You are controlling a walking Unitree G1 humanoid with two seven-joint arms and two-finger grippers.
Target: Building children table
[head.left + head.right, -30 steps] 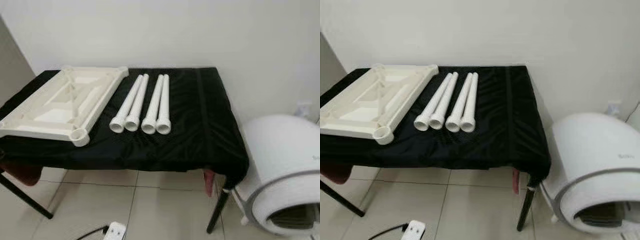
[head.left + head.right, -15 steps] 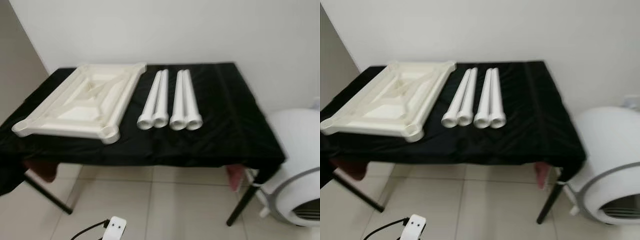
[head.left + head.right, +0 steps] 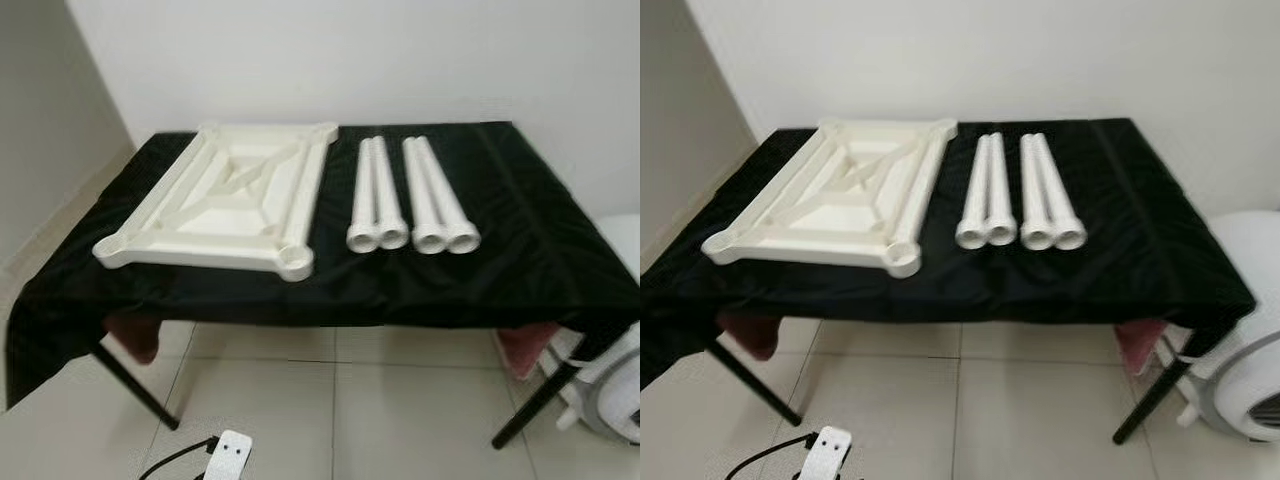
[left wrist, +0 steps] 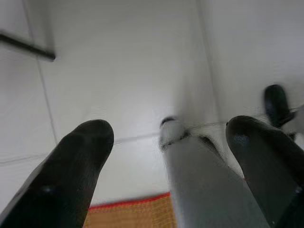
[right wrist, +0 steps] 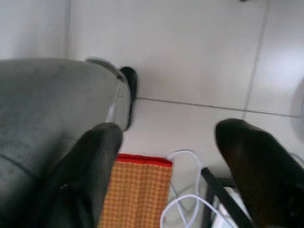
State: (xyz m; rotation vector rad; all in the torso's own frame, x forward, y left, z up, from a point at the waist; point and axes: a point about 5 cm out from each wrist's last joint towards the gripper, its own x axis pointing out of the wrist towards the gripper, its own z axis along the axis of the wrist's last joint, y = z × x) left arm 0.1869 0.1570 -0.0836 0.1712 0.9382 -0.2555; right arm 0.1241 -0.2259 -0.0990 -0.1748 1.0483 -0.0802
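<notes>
Still at approach stage: tabletop frame lies underside-up on the black-draped table, four legs paired just beside it. Left hand and right hand hang spread over the floor. Next: reach for a leg.

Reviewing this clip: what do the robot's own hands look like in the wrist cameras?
The left hand has two long, thick black fingers with rounded, matte tips. The right hand looks the same, with two broad black fingers ending in blunt, rounded tips. No markings or cables can be made out on either.
</notes>
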